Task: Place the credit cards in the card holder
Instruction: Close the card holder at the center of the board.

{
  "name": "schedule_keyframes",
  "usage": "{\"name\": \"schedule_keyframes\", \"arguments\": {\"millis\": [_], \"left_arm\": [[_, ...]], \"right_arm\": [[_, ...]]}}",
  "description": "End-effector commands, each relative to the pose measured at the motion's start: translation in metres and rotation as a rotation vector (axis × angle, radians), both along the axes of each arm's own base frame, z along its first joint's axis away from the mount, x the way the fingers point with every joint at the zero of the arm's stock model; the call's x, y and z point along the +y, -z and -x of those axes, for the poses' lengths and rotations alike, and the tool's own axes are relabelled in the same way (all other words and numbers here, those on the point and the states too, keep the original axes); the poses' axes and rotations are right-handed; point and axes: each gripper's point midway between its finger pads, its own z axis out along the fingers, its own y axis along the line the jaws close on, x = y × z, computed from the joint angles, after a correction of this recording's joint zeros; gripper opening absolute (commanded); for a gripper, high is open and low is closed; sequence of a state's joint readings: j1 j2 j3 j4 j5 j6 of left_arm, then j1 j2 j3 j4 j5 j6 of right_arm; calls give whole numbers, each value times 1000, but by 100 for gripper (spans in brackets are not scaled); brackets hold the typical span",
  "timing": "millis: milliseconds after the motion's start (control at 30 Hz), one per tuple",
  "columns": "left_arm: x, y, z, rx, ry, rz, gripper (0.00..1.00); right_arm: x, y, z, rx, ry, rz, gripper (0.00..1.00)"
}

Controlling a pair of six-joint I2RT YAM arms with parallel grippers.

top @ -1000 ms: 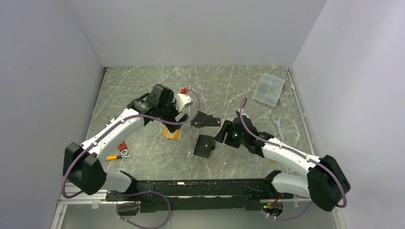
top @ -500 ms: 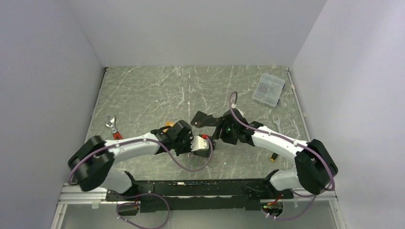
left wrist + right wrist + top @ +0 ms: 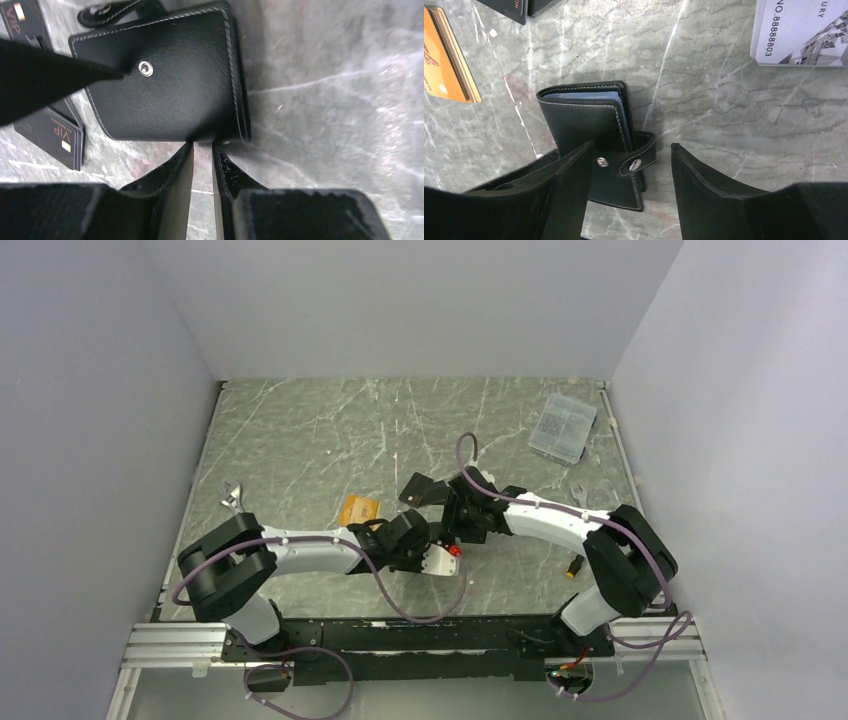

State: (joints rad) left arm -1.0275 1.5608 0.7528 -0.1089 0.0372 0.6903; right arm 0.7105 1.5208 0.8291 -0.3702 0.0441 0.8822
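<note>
Top external view puts my left arm [image 3: 300,548] and right arm [image 3: 560,525] folded inward, meeting in the middle. I judge the job barely begun: the wallet [image 3: 584,125] lies flat with its snap tab undone, while the orange card [image 3: 444,60], silver card [image 3: 799,32] and black cards [image 3: 50,132] lie loose around it. My right claw [image 3: 630,149] is spread wide astride the wallet, gripping nothing; my left claw [image 3: 202,147], a slit short of closed, noses the wallet's edge, and whether it pinches the leather I cannot tell.
</note>
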Motion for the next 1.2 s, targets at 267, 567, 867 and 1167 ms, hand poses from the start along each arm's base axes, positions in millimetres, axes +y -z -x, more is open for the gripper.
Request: {"name": "schedule_keyframes", "arguments": {"millis": [267, 567, 867, 1167], "left_arm": [[-12, -17, 3, -79, 31, -17, 25], [-19, -49, 16, -6, 65, 14, 36], [-52, -43, 32, 140, 98, 85, 54], [-58, -25, 30, 134, 138, 69, 59]], "right_arm": [[-14, -10, -3, -33, -19, 31, 54], [-24, -16, -11, -61, -53, 54, 39], [-26, -12, -12, -50, -60, 58, 19], [-32, -10, -11, -45, -51, 57, 0]]}}
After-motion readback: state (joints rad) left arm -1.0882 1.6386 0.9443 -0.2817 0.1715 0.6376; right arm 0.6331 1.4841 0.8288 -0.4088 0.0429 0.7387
